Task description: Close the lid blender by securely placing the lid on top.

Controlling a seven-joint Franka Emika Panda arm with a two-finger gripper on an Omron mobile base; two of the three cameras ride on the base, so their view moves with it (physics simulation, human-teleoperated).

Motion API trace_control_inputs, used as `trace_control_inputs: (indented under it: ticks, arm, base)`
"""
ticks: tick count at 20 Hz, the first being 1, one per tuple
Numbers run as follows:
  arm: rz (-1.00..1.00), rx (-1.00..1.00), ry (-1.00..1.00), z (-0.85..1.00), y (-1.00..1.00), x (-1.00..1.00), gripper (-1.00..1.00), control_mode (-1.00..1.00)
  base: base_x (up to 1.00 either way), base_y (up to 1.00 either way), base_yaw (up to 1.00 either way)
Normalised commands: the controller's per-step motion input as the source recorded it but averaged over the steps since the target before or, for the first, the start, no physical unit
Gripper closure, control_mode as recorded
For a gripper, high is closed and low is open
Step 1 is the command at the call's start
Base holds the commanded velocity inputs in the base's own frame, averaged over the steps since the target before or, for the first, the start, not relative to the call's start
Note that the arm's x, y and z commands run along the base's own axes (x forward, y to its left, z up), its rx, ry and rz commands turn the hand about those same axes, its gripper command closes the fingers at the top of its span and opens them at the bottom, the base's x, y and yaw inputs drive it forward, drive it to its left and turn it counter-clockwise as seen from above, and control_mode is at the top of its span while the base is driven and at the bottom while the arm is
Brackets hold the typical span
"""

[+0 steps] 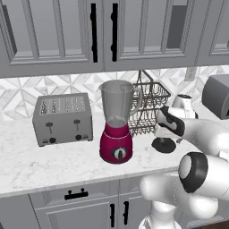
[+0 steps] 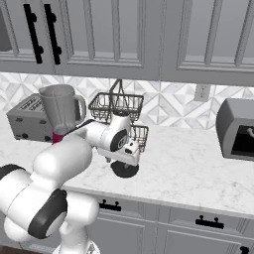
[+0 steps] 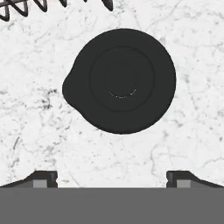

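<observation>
Blender (image 1: pixel 117 129) jar uncovered — lid (image 3: pixel 121 81) on counter (image 3: pixel 192 113).

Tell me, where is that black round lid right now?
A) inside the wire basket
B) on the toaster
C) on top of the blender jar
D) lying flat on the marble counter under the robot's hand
D: the lid lies on the counter below the open gripper.

The white marble tabletop (image 1: pixel 27 165) carries a grey toaster (image 1: pixel 62 118) toward its left end and the blender (image 1: pixel 117 123) beside it, mid-depth. The black lid (image 1: pixel 163 145) lies flat nearer the front edge, right of the blender, before a wire basket (image 1: pixel 150 107) at the back edge.
</observation>
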Motion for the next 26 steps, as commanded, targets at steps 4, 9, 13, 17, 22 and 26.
trace_control_inputs:
  ticks: [4,9,13,17,22,26]
  arm:
    - [0.00,0.00,0.00,-0.42,-0.02,0.41,-1.00,-1.00]
    - [0.00,-0.01,0.00,-0.38,-0.08,0.34,-1.00,-1.00]
    - [0.00,0.00,0.00,-0.36,-0.15,0.25,-1.00,-1.00]
    - [0.00,-0.01,0.00,-0.37,-0.05,0.25,-1.00,-1.00]
    - [0.00,-0.02,0.00,-0.19,0.00,0.26,-1.00,-1.00]
    - [0.00,-0.02,-0.01,-0.19,0.00,0.21,-1.00,-1.00]
  base:
    - [0.00,0.00,0.00]
    - [0.00,0.00,0.00]
    - [0.00,0.00,0.00]
    - [0.00,0.00,0.00]
    - [0.00,0.00,0.00]
    - [0.00,0.00,0.00]
